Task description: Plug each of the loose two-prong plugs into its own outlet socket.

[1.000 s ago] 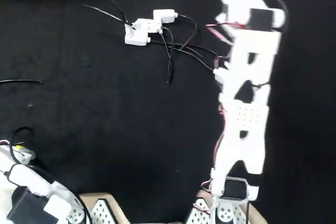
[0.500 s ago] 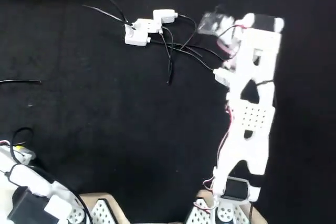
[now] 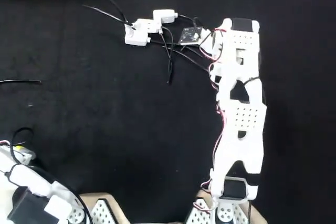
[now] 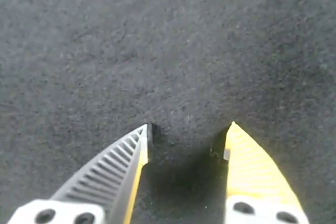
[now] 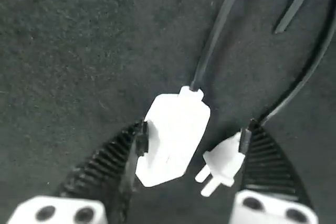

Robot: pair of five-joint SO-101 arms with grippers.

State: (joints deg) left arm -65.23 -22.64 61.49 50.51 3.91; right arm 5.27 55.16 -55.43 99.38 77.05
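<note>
**Right gripper open around a white outlet socket and a white plug, left gripper open over bare cloth**

High view: the right gripper [image 3: 192, 36] sits at the far end of the outstretched right arm [image 3: 239, 108], low over a tangle of black cables [image 3: 169, 51] on the black cloth [image 3: 79, 108]. How far its fingers are spread is hard to read from here. The white outlet block [image 3: 137, 32] lies to one side of it, near but apart, with a white adapter [image 3: 165, 15] just beside the block's far end. The left arm [image 3: 29, 195] is folded at the near corner of the table, well apart from the outlets.

Left wrist view: the left gripper [image 4: 189, 126] is parted wide and holds nothing. Its 2 fingers [image 4: 113, 177] hang just above the cloth.

Right wrist view: the right gripper [image 5: 195, 129] is spread wide with nothing clamped. Between its black fingers [image 5: 113, 171] lie an outlet socket and a plug on the cloth. A larger white outlet socket lies with its edge right at 1 fingertip, and a small 2-prong plug [image 5: 223, 163] lies just beside the other finger. Each trails a black cable.
</note>
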